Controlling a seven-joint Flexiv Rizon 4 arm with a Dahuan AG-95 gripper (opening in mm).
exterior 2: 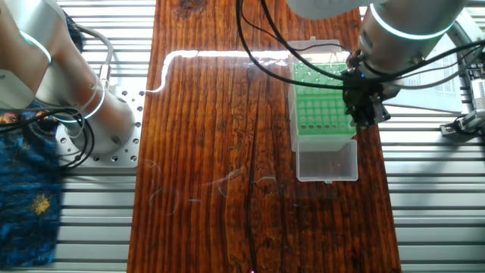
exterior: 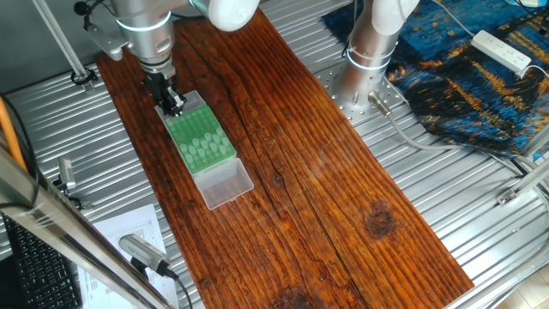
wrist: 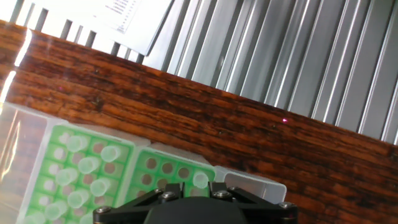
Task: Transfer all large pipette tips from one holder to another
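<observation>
Rack (exterior: 199, 140): near board's (exterior: 343, 189) 9 o'clock edge; bare wood toward 3 o'clock. My gripper (exterior: 174, 104): over rack's 12 o'clock end, above tips (wrist: 84, 165); nearly closed.

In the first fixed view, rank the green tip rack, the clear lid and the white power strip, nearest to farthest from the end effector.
1. Green tip rack, directly beneath the end effector.
2. Clear lid, just past the rack's near end.
3. White power strip, far across on the blue cloth.
</observation>
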